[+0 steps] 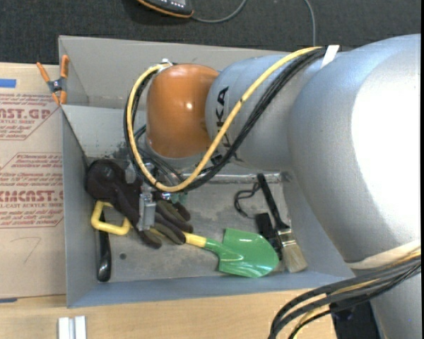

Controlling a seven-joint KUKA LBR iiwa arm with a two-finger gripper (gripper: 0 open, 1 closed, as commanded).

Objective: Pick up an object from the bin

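Jaws low in bin [76,260], left-centre, over dark glove [171,226]; can't tell if released or clenched. Glove lies across green shovel's yellow handle. Prob. light, limp, not slippery: I'd pinch a bunched fold, not flat fabric.

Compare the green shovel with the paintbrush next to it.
The shovel has a green blade and a yellow handle; the paintbrush has pale bristles and a dark handle. The shovel's handle runs left, while the paintbrush's runs toward the far wall. Both lie flat in the bin.
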